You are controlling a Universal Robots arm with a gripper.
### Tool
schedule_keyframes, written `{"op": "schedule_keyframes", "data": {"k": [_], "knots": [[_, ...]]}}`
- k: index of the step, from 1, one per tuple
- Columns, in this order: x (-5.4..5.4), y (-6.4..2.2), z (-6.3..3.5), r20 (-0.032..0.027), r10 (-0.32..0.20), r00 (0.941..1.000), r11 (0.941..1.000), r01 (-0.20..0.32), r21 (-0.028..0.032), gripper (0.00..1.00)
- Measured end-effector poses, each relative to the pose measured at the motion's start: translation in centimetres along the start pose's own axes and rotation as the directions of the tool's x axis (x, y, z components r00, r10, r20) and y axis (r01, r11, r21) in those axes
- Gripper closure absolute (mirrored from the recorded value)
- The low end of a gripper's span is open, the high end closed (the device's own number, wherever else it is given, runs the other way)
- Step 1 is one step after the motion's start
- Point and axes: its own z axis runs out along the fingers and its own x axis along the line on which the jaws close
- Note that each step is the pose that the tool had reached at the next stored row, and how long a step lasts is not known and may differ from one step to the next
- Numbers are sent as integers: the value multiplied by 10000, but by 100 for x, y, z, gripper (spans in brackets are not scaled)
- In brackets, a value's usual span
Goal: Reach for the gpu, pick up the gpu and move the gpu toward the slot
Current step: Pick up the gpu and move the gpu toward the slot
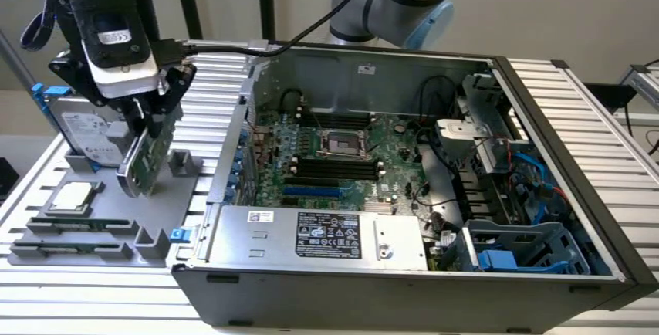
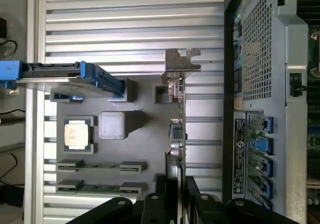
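- gpu (image 1: 144, 153), a thin green circuit-board card with a silver bracket, stood edge-up and tilted over the grey parts tray (image 1: 165, 200), beside the open black computer case (image 1: 412, 296).
- Your black gripper (image 1: 147, 115) was clenched on its top edge.
- Step, as I judged it: pick-up. Couldn't tell if it was clear of the tray.
- Green motherboard (image 1: 402, 142) with the slot was well apart, case wall between.
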Motion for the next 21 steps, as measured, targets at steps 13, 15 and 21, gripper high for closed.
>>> {"op": "schedule_keyframes", "data": {"k": [13,15,21], "knots": [[-473,16,-611,-209,5,9998,10000,-5,2,74],[-559,18,-668,-240,3,9997,10000,-3,-1,74],[-829,22,-710,-250,-2,9997,10000,0,-66,74]]}}
